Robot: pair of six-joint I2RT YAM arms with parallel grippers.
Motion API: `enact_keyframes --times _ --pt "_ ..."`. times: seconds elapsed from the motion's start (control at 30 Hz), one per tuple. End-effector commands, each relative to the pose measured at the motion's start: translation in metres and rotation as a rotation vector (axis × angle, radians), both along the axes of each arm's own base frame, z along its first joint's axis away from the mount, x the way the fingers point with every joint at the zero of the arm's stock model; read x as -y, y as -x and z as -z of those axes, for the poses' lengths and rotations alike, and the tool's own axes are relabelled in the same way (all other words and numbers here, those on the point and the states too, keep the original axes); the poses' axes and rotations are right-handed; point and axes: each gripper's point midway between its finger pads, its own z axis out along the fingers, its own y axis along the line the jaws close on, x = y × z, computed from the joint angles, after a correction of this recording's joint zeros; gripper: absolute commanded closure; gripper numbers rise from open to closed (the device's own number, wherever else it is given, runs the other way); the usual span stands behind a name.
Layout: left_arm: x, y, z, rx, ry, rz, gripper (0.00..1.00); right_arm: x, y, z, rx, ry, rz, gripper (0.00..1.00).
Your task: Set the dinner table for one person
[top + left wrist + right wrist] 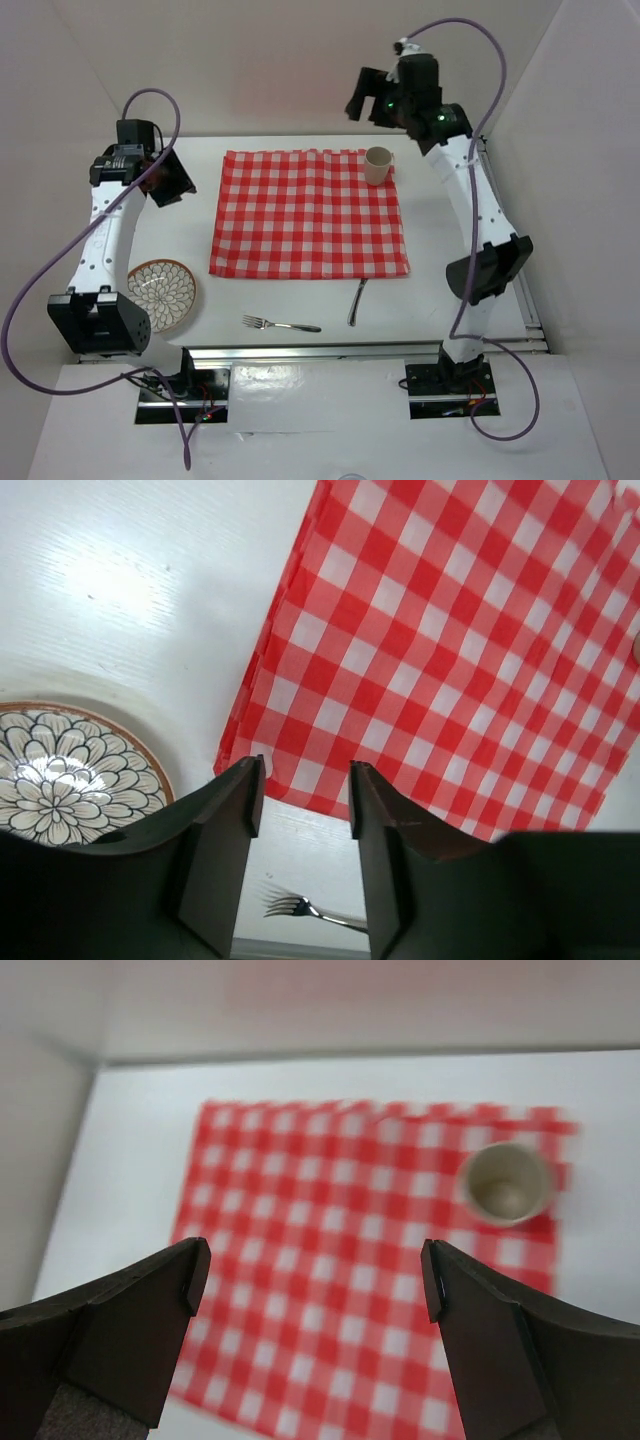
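Observation:
On the white dinner table (432, 235) lies a red-and-white checked cloth (310, 213) (470, 650) (350, 1290). A cream mug (378, 165) (506, 1184) stands upright on its far right corner. Near the left front sits a flower-patterned plate (162, 294) (70, 775). A fork (280, 324) (305, 910) and a slim metal utensil (357, 301) lie in front of the cloth. My left gripper (168, 180) (305, 770) hovers left of the cloth, open and empty. My right gripper (358, 98) (315, 1260) hangs above the cloth's far side, wide open, holding nothing.
White walls enclose the table at the back and on both sides. A metal rail (360, 350) runs along the near edge by the arm bases. The right arm's elbow (488, 268) hangs over the table's right side.

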Motion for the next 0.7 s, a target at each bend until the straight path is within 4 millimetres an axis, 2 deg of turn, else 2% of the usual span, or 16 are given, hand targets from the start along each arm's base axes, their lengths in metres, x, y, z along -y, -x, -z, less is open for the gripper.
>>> enact_keyframes --times 0.0,0.03,0.07,0.17,0.2,0.23,0.27,0.37,0.4,0.43,0.5,0.53,0.57,0.6,0.63,0.67 --pt "-0.017 0.021 -0.021 0.023 -0.047 -0.101 0.43 -0.072 0.053 0.027 -0.076 0.004 -0.195 0.00" --pt "-0.025 0.033 -0.008 -0.016 -0.043 -0.166 0.43 -0.092 0.069 0.033 -0.097 -0.012 -0.255 0.00" --pt "-0.028 0.039 -0.001 -0.034 -0.034 -0.189 0.43 -0.123 0.095 0.061 -0.157 0.008 -0.339 0.00" --pt "-0.042 0.059 0.021 -0.111 -0.013 -0.276 0.43 -0.175 0.140 0.085 -0.199 -0.013 -0.509 0.01" --pt "-0.045 0.063 0.018 -0.105 -0.013 -0.287 0.43 -0.197 0.167 0.105 -0.253 -0.011 -0.569 0.03" --pt "-0.048 0.067 0.014 -0.097 -0.003 -0.316 0.42 -0.211 0.178 0.108 -0.259 -0.034 -0.606 0.03" --pt "-0.047 0.065 0.002 -0.060 0.007 -0.308 0.42 -0.235 0.208 0.128 -0.331 -0.062 -0.685 0.03" --pt "-0.040 0.055 -0.035 0.070 0.034 -0.249 0.35 -0.278 0.237 0.141 -0.344 -0.150 -0.786 0.03" --pt "-0.032 0.049 -0.063 0.153 0.060 -0.201 0.32 -0.296 0.259 0.146 -0.380 -0.186 -0.833 0.03" --pt "-0.027 0.048 -0.075 0.185 0.067 -0.170 0.31 -0.310 0.263 0.148 -0.371 -0.212 -0.848 0.03" --pt "-0.016 0.045 -0.107 0.268 0.093 -0.098 0.26 -0.337 0.273 0.175 -0.422 -0.221 -0.863 0.03" --pt "-0.012 0.048 -0.116 0.289 0.095 -0.073 0.26 -0.356 0.285 0.172 -0.414 -0.232 -0.899 0.03" --pt "-0.010 0.050 -0.121 0.299 0.100 -0.064 0.24 -0.371 0.285 0.196 -0.433 -0.219 -0.909 0.04" --pt "-0.002 0.055 -0.132 0.329 0.098 -0.042 0.24 -0.380 0.287 0.205 -0.456 -0.221 -0.898 0.05" --pt "0.000 0.058 -0.131 0.325 0.080 -0.043 0.24 -0.393 0.288 0.199 -0.434 -0.241 -0.925 0.06" --pt "0.011 0.062 -0.132 0.328 0.085 -0.011 0.24 -0.401 0.285 0.227 -0.480 -0.232 -0.917 0.06"
